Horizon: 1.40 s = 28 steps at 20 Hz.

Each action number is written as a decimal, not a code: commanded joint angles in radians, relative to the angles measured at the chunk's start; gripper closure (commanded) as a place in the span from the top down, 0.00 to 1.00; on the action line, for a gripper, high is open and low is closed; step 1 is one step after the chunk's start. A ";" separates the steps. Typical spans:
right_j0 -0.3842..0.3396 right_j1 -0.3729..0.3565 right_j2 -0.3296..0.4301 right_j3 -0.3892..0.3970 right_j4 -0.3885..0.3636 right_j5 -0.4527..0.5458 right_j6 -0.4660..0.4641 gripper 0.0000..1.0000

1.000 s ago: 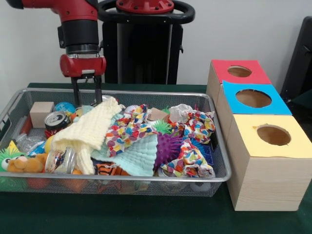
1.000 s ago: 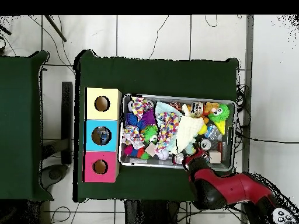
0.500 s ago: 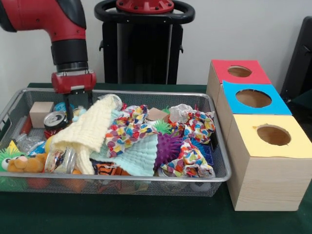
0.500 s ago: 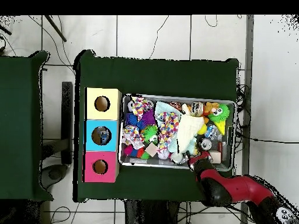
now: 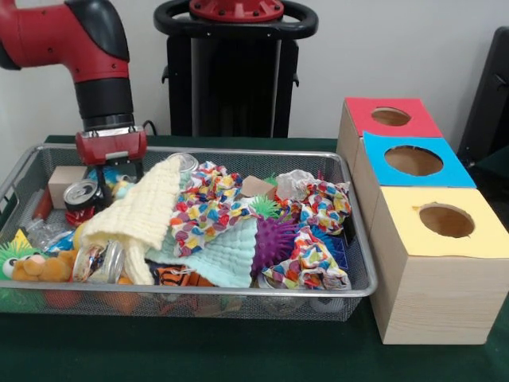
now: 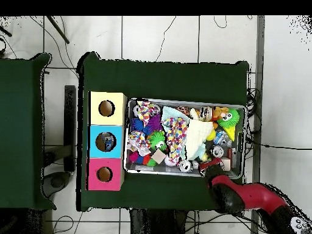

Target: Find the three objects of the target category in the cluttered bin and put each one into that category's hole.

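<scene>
One mesh bin [image 5: 350, 239] on the counter [image 5: 238, 358], packed; three boxes w/ holes [image 5: 413, 161] beside it. Target category unknown to me, so can't place its objs. Yellow cloth [image 5: 139, 213] drapes over a small part of the pile; it could snag and drag stuff out. Gripper [image 5: 111, 177] is low by the soda can [image 5: 82, 195]; fingers spread open in clutter. I'd worry the can gets crushed or tipped.
</scene>
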 commanded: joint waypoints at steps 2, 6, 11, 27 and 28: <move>-0.016 -0.074 0.106 -0.026 0.093 0.326 -0.132 1.00; 0.005 -0.143 0.144 0.010 0.190 0.398 -0.090 1.00; 0.022 -0.229 0.202 0.039 0.277 0.455 -0.067 1.00; 0.013 -0.269 0.233 0.029 0.309 0.485 -0.077 1.00; 0.009 -0.260 0.234 0.017 0.305 0.488 -0.088 1.00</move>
